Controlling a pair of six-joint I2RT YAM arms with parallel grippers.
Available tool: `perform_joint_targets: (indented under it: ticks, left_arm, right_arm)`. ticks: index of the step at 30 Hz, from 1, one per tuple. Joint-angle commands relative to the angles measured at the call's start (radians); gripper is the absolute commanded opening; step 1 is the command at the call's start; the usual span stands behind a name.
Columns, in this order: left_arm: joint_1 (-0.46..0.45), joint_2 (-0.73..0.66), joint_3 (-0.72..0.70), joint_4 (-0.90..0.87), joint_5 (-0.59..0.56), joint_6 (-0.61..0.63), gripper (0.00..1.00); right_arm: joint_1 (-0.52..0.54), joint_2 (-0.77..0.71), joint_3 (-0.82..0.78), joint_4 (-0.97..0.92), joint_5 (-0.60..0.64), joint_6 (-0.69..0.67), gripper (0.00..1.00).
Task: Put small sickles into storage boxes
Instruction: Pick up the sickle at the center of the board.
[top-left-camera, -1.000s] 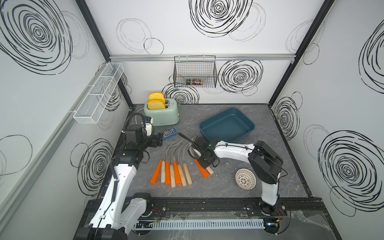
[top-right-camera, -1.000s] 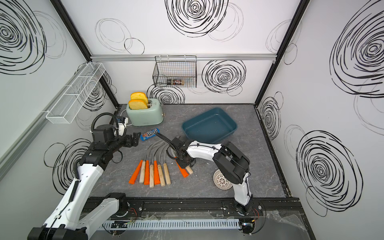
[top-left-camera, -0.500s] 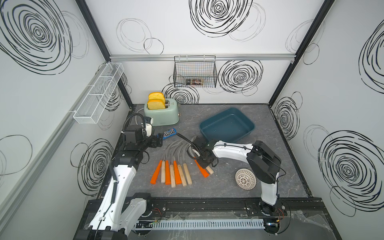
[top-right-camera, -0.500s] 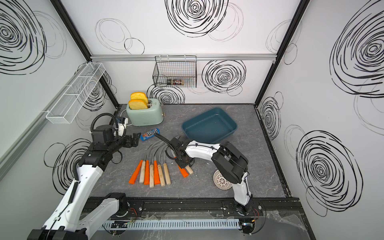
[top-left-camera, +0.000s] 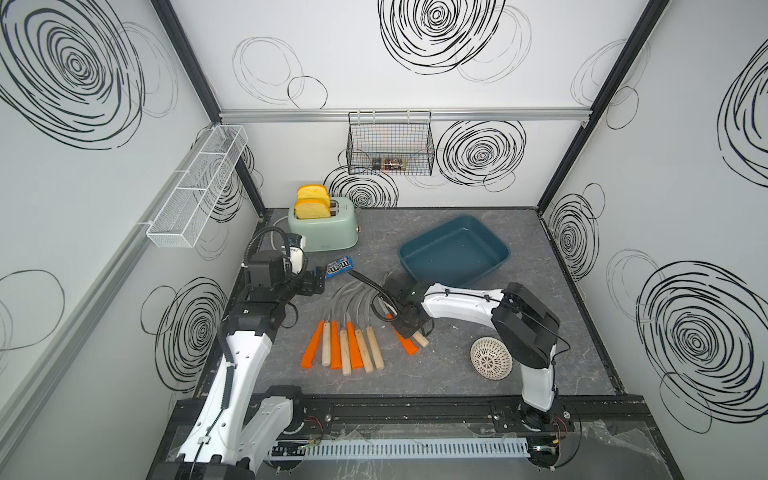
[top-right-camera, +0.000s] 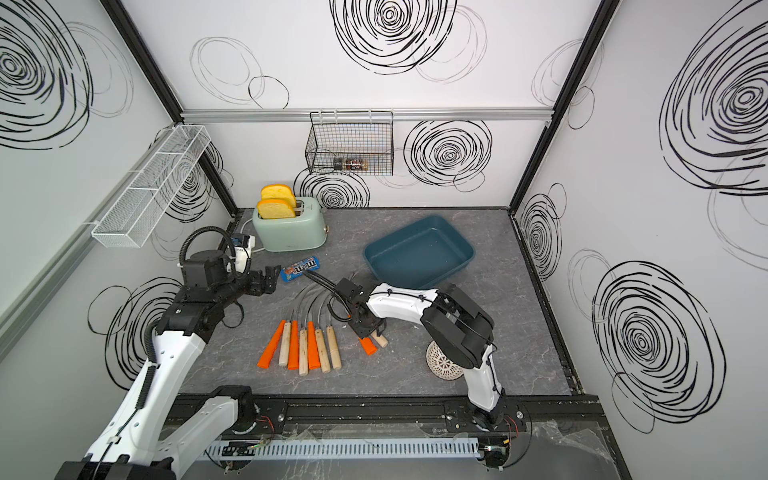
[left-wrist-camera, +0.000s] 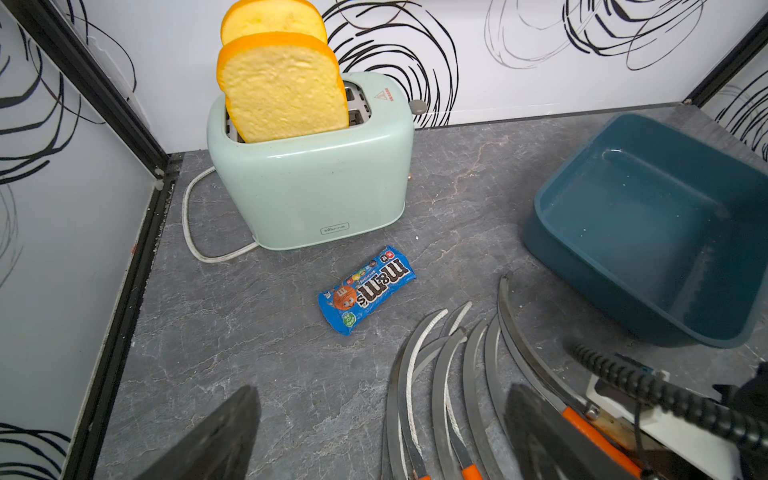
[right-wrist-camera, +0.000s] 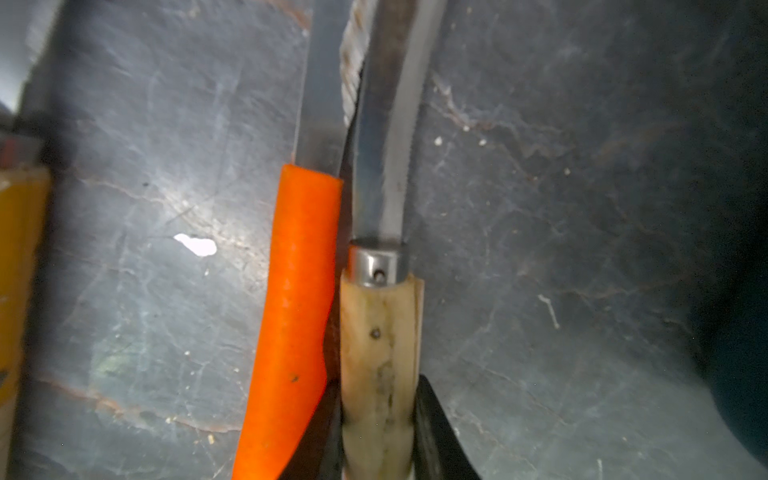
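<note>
Several small sickles (top-left-camera: 343, 349) lie side by side in mid-table, orange and pale wooden handles toward the front, grey blades (left-wrist-camera: 440, 374) fanned toward the back. To their right lie two more, one orange-handled (right-wrist-camera: 299, 291) and one wooden-handled (right-wrist-camera: 380, 332). My right gripper (right-wrist-camera: 378, 419) is shut on the wooden handle, low at the table, also seen in both top views (top-left-camera: 409, 328) (top-right-camera: 365, 328). The orange one touches a finger from outside. The teal storage box (top-left-camera: 455, 253) (top-right-camera: 419, 253) stands empty behind. My left gripper (left-wrist-camera: 382, 390) (top-left-camera: 318, 282) hangs open to the left of the blade tips.
A mint toaster (top-left-camera: 324, 228) with two bread slices stands at the back left, with a blue candy pack (top-left-camera: 340, 266) in front of it. A white perforated dome (top-left-camera: 490, 357) lies front right. A black wire basket (top-left-camera: 390, 145) and a white mesh shelf (top-left-camera: 195, 191) hang on the walls.
The right gripper's jaws have closed onto the wooden handle while staying over the same pair of sickles. The left arm has not moved.
</note>
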Motion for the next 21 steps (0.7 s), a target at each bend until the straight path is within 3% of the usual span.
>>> perform_joint_targets:
  ticks: [1,5,8,21]
  left_arm:
    - [0.011,-0.018,0.003,0.011,0.013,0.011,0.96]
    - [0.012,-0.017,0.016,0.008,0.012,0.01,0.96]
    - [0.013,-0.017,0.027,0.006,0.007,0.009,0.96]
    - [0.019,-0.022,0.047,0.0,-0.003,0.012,0.96]
  right_arm:
    - [0.001,0.043,-0.011,-0.031,0.026,-0.004,0.16]
    - [0.002,0.015,-0.01,-0.017,0.003,-0.009,0.1]
    - [0.002,-0.005,-0.006,-0.008,-0.038,-0.022,0.0]
    - [-0.012,-0.072,0.008,-0.004,-0.062,-0.045,0.0]
